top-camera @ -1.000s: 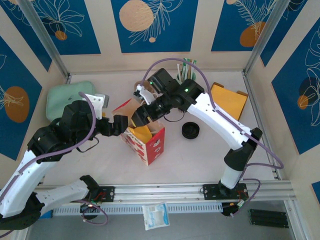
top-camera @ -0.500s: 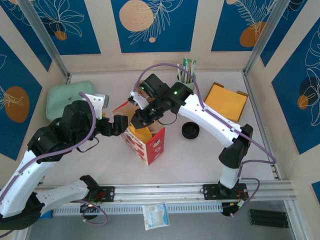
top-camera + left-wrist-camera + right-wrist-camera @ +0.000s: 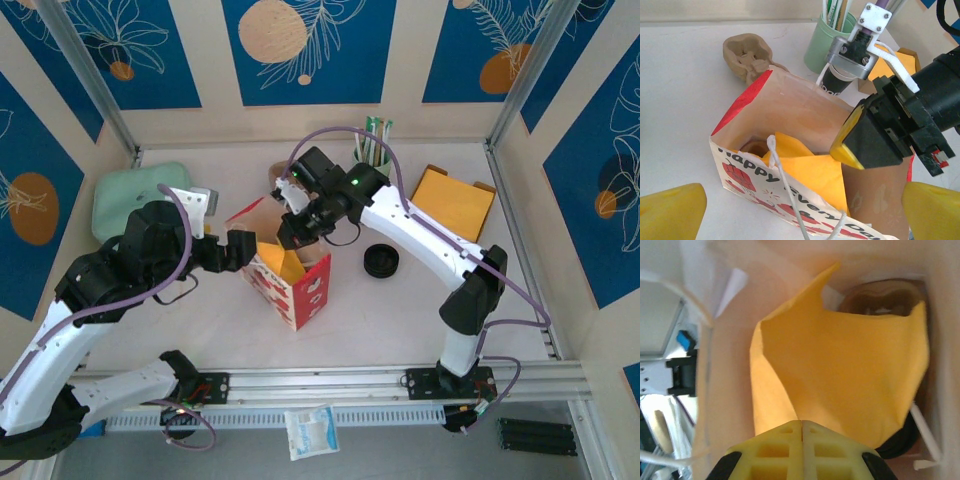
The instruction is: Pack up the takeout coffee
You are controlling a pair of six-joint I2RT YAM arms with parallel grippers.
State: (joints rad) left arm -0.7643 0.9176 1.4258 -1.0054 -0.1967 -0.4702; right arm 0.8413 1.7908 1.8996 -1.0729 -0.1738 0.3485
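Yellow paper sheet (image 3: 810,172) is crowding the red-and-white paper bag (image 3: 305,295); right gripper (image 3: 842,150), jaws together, is risking toppling it; left gripper (image 3: 802,215) is gaping.

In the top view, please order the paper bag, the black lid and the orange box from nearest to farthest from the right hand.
1. Paper bag, directly under the right hand.
2. Black lid, to its right.
3. Orange box, far right.

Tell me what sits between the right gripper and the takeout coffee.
In the left wrist view, the back wall of the paper bag stands between the right gripper, shut over its mouth, and the takeout coffee behind it.
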